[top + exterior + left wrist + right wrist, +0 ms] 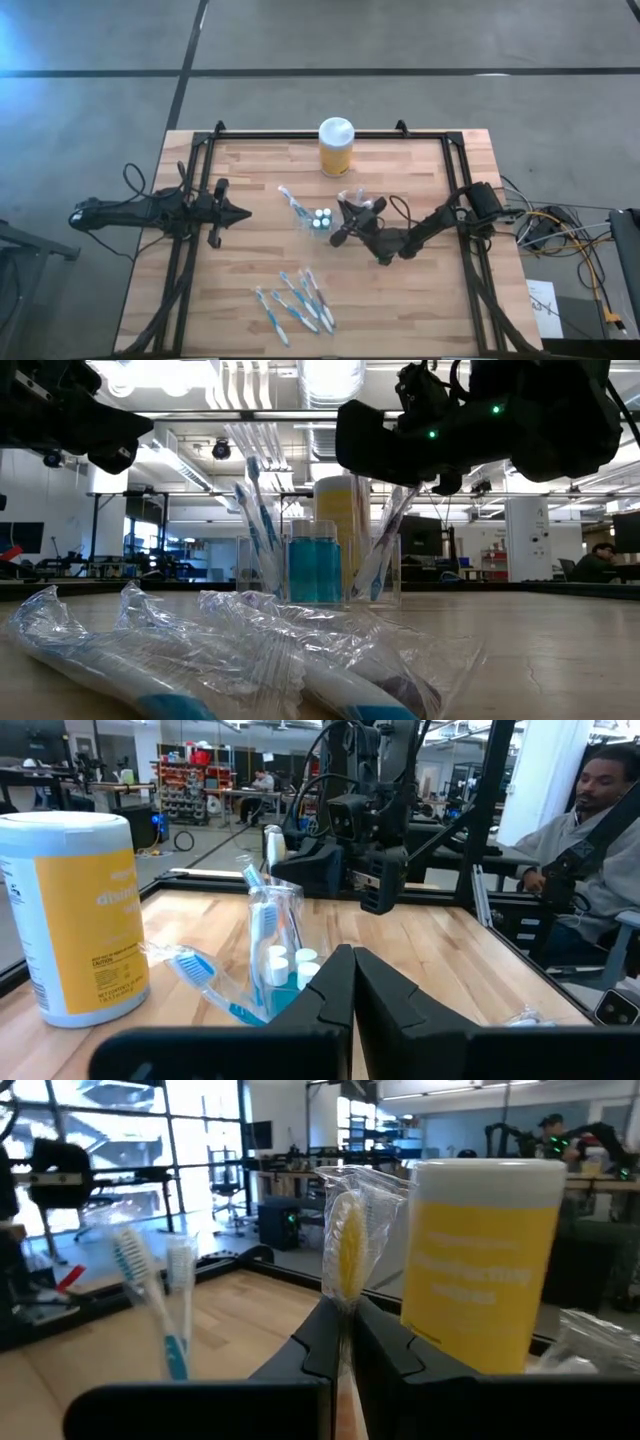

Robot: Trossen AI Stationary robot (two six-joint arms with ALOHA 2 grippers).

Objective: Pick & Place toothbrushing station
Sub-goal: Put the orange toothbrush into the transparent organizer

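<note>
Clear holder (318, 220) — placed at the middle of the wooden table (420, 290), with white-capped tubes (321, 216) seen from above. In the low view the blue bodies of these tubes (314, 568) are shown, along with upright toothbrushes (258, 525) leaning in the holder; this is not legible from overhead.

Yellow jar (335, 146) with white lid — stood at the far edge, behind the holder.

Loose wrapped toothbrushes (297, 303) — laid in a group near the front edge. Their crinkled clear wrappers (260, 640) are shown in the low and left wrist views.

Right gripper (346, 209) — held just right of the holder. Its fingers (335, 1342) are pinched on a toothbrush in clear wrap (347, 1245), whose head stands up in front of the jar; this grip is revealed by both wrist views.

Left gripper (243, 213) — parked at the left of the table, well apart from the holder, pointed toward it. Its fingers (335, 995) are pressed together on nothing.

A seated person (590, 830) is shown beyond the table in the left wrist and low views.
</note>
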